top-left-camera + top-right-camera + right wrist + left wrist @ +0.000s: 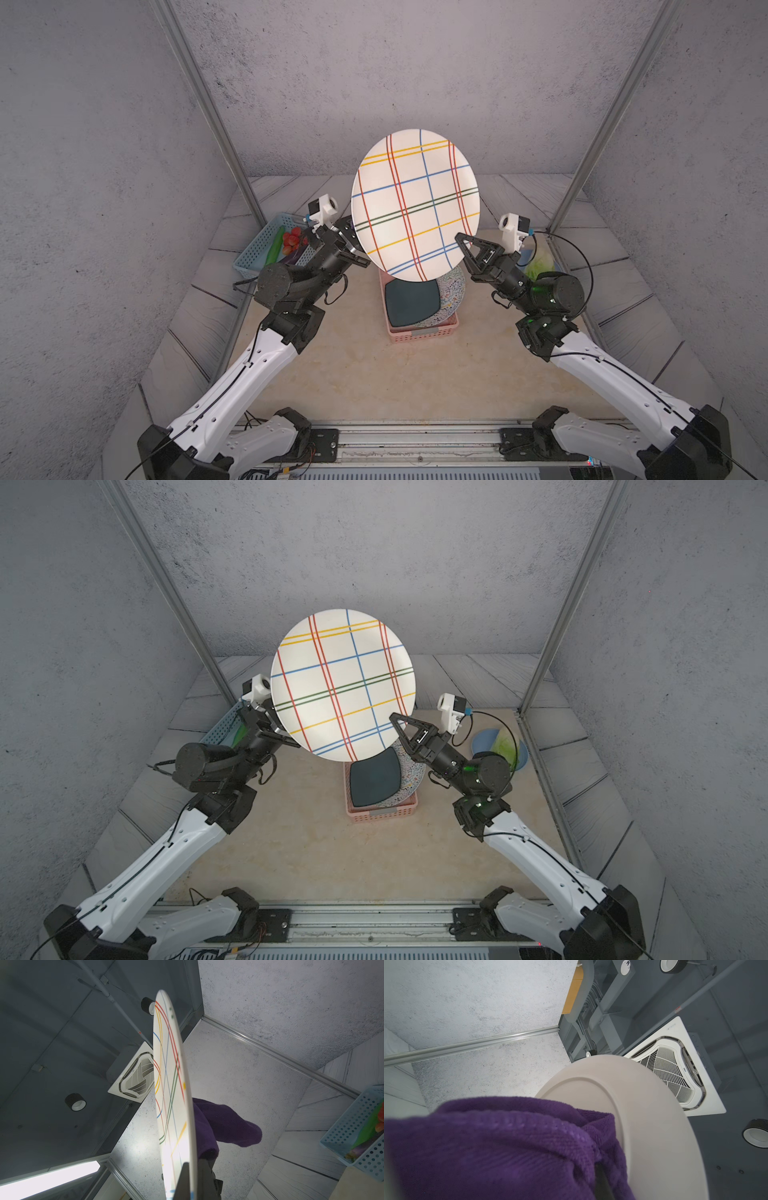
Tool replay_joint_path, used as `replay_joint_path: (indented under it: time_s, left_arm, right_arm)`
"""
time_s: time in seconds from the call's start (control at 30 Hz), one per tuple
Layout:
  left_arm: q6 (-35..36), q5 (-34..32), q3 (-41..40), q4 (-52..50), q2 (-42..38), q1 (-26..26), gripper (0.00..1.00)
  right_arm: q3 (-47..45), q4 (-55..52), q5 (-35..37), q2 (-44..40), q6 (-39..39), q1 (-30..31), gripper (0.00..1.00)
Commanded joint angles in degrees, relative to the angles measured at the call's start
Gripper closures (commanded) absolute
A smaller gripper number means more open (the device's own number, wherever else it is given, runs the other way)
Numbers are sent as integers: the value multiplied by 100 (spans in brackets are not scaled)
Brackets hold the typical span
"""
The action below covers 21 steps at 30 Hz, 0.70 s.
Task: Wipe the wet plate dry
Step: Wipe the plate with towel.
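Plate (415,203) partly screening pink basket (424,334), purple cloth (228,1124) behind, lettuce (540,262) nearby

The striped plate (415,203) looks like glazed ceramic, with a glossy, smooth face. In the left wrist view its underside is plain, smooth and duller. The purple towel (498,1147) is thick cloth with a ribbed, fuzzy pile. The pink basket (424,332) and the blue basket (253,253) are perforated plastic. The dark square plate (411,301) has a matt finish. The tabletop (374,382) is smooth, with a beige marble look. The walls (374,83) look rough, matt and grey, like concrete. The frame posts (212,112) are brushed metal.
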Motion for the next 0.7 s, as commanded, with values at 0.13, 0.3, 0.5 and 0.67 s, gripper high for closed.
replay_joint_path:
  time_s: [0.13, 0.3, 0.5, 0.67]
  left_arm:
    - [435, 267, -489, 334, -308, -596, 100]
    - [2323, -369, -1096, -2239, -1959, -598, 100]
    - [5412, -1895, -228, -6328, -2593, -600, 100]
    - [6433, -1800, 673, -7034, -1477, -598, 100]
  right_arm:
    - [549, -455, 494, 416, -291, -150, 100]
    - [682, -881, 656, 390, -143, -705, 100]
    - [873, -3095, 546, -91, -1519, -825, 100]
    - [1237, -4128, 449, -130, -2519, -606, 100]
